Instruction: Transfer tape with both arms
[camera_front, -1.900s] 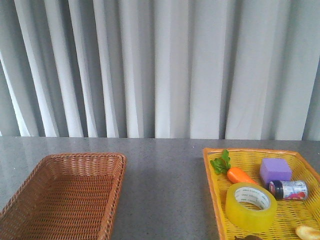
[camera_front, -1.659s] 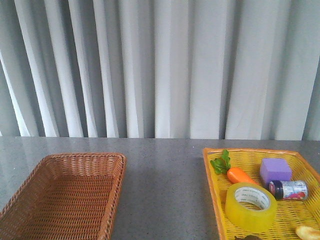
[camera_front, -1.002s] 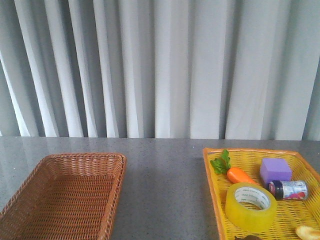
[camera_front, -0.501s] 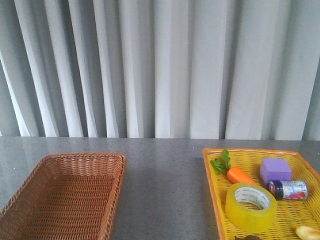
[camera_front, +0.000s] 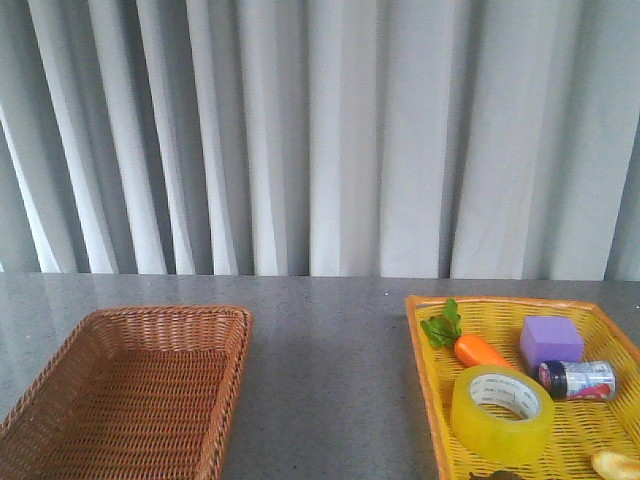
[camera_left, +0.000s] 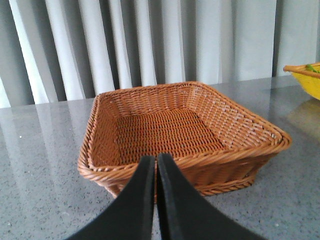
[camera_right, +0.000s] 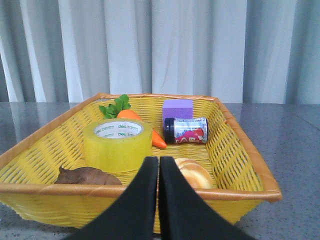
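Observation:
The yellow tape roll (camera_front: 501, 412) lies flat in the yellow tray (camera_front: 424, 370) at the right; in the right wrist view it shows as the tape (camera_right: 117, 144) left of centre in the tray. My right gripper (camera_right: 158, 161) is shut and empty, just outside the tray's near rim (camera_right: 235, 193), apart from the tape. My left gripper (camera_left: 156, 161) is shut and empty, in front of the brown wicker basket (camera_left: 185, 161). Neither arm shows in the front view.
The tray also holds a carrot (camera_front: 480, 350), a purple block (camera_front: 550, 340), a small jar (camera_front: 578, 379), a bread roll (camera_right: 192, 173) and a brown piece (camera_right: 87, 176). The wicker basket (camera_front: 217, 395) stands at the left on the grey table, curtains behind.

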